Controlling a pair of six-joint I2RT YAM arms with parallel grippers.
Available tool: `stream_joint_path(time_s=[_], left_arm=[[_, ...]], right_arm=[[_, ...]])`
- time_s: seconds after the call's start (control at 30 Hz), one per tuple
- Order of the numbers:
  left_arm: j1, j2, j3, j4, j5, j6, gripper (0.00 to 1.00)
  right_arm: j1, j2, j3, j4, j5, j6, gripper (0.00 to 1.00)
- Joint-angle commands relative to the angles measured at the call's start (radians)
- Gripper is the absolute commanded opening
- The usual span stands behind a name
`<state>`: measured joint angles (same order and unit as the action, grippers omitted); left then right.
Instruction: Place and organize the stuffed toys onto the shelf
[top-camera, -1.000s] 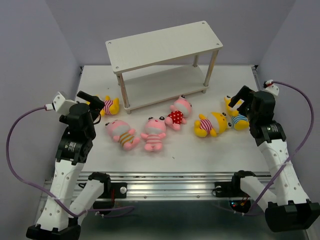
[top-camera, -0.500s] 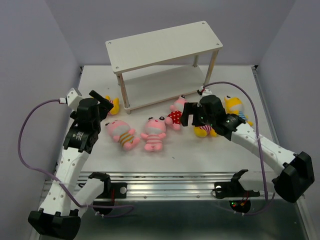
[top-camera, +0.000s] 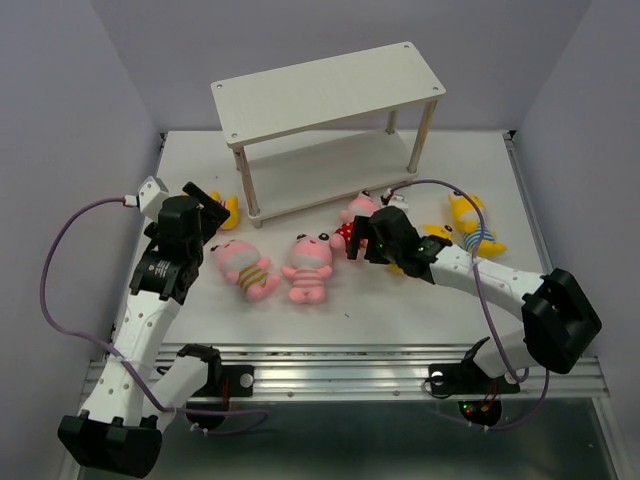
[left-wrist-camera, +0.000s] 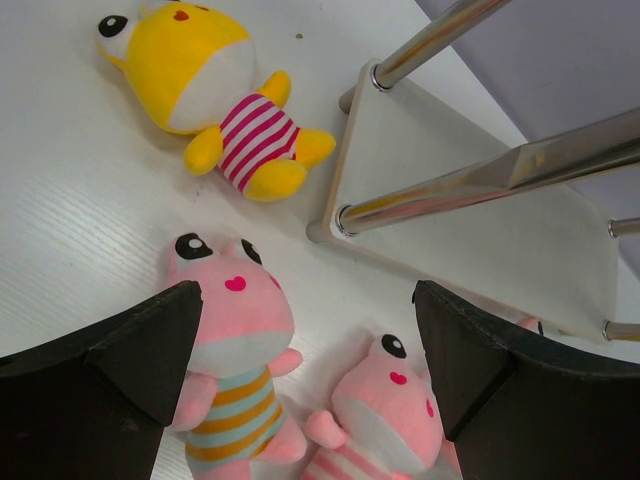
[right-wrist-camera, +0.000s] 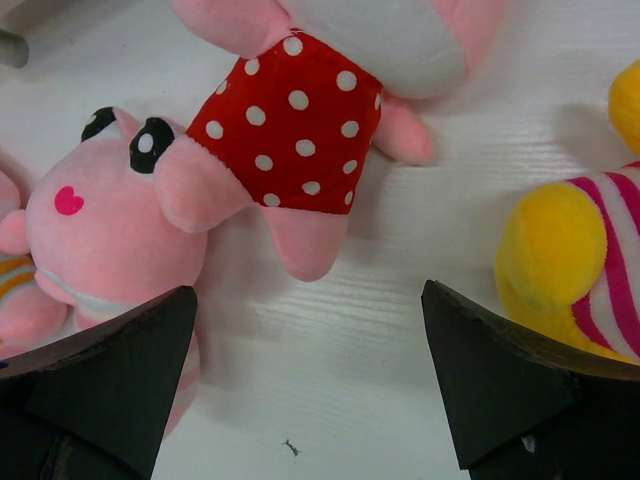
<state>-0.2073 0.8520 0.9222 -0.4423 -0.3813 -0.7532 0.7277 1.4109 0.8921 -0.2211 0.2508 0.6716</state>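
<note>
Nearest the arm bases, the orange-striped pink toy (top-camera: 243, 267) and the pink-striped pink toy (top-camera: 308, 270) lie side by side on the white tabletop (top-camera: 340, 315). Just beyond, the right claw (top-camera: 357, 240) hovers at the legs of the polka-dot pink toy (top-camera: 358, 218), fingers spread and empty. One yellow toy (top-camera: 412, 258) lies under that arm and a blue-striped yellow toy (top-camera: 472, 225) further right. The left claw (top-camera: 207, 207) — also apart, empty — hangs near the left yellow toy (top-camera: 226, 210). Behind stands the shelf (top-camera: 330, 85) — off-white, two flat boards, thin legs.
</note>
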Motion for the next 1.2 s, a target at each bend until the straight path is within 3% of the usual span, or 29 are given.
stream_joint_path(time_s=[0.0, 0.23, 0.43, 0.53, 0.8, 1.1, 1.13, 1.17], left_arm=[[0.0, -0.002, -0.009, 0.02, -0.011, 0.009, 0.99], [0.0, 0.005, -0.013, 0.027, -0.011, 0.02, 0.99], [0.0, 0.005, -0.016, 0.028, -0.007, 0.023, 0.99], [0.0, 0.004, -0.019, 0.03, -0.008, 0.023, 0.99], [0.002, 0.002, -0.019, 0.03, -0.007, 0.023, 0.99], [0.002, 0.004, -0.017, 0.028, -0.007, 0.023, 0.99], [0.002, 0.002, -0.019, 0.028, -0.007, 0.023, 0.99], [0.002, 0.001, -0.017, 0.028, -0.01, 0.025, 0.99]], right_arm=[[0.004, 0.013, -0.01, 0.088, 0.059, 0.075, 1.0], [0.004, 0.057, -0.018, 0.112, 0.047, 0.118, 0.96], [0.004, 0.106, -0.025, 0.143, 0.024, 0.151, 0.85], [0.004, 0.126, -0.022, 0.161, 0.039, 0.158, 0.74], [0.004, 0.171, -0.019, 0.181, 0.025, 0.177, 0.63], [0.004, 0.18, -0.027, 0.209, 0.005, 0.175, 0.32], [0.004, 0.178, -0.028, 0.241, 0.002, 0.172, 0.27], [0.004, 0.177, -0.039, 0.247, -0.001, 0.172, 0.15]])
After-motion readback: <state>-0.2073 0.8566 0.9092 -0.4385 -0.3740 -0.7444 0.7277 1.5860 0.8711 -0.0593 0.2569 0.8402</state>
